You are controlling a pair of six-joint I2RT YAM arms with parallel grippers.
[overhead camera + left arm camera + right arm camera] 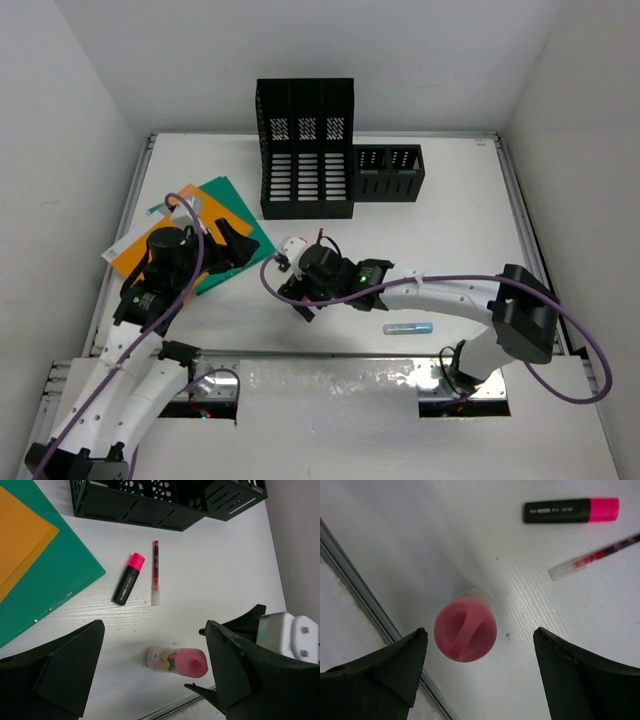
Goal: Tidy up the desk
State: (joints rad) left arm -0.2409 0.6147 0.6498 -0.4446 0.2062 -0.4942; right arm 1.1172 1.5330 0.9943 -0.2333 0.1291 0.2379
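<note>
The white desk [450,240] has metal rails along its edges. A small container with a pink cap [465,635] stands upright near the front rail. My right gripper [480,632] hangs open just above it, with a finger on each side and not touching it. In the top view the right gripper [300,298] hides the container. A pink highlighter [570,511] and a red pen [595,557] lie beyond it. My left gripper [232,248] is open and empty over the green folder's edge. Its wrist view shows the container [177,661], highlighter [129,578] and pen [155,572].
A black slotted file holder [305,150] stands at the back centre, with a lower black organizer [388,172] to its right. A green folder [232,215] and orange folder [130,255] lie at the left. A blue-capped tube [407,327] lies near the front rail [350,580].
</note>
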